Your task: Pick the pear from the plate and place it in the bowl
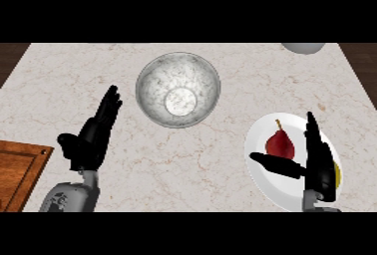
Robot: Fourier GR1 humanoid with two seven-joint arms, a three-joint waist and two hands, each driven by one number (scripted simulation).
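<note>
As the marble counter [213,154] spreads below us, we see the pear [281,143] on the plate [270,187], lower right of the bowl [156,79]; right hand [318,164] beside it and left hand [92,137] hold fingers straight.

A kitchen, seen from above: a pale, marble-veined tabletop [221,149] carries a round speckled bowl [178,89] and a white plate [274,185] with a red pear [280,143] on it. A wooden cutting board [18,174] lies at the tabletop's left edge. Dark wood planks [9,57] show beyond its far corners.
</note>
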